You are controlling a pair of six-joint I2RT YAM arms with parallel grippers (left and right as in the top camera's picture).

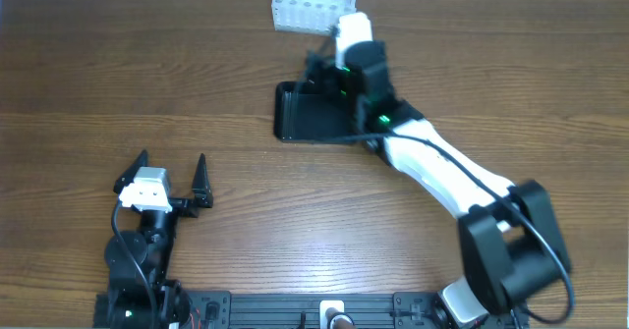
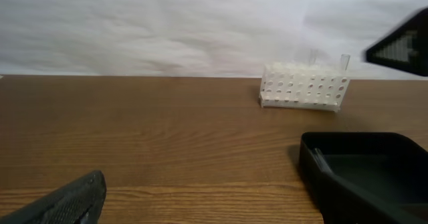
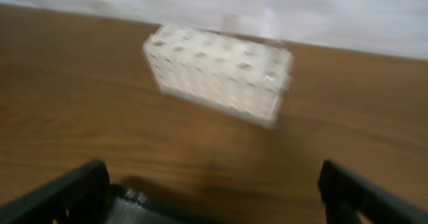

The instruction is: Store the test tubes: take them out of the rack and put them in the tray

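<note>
Left arm: black joints, white block at the wrist, thin black cable looped alongside. Left gripper: 2 black fingers tapering to points. Right arm: white shells on the links, black joint housings, small green lights, black cable along the forearm. Right gripper: 2 matte black fingers.
</note>
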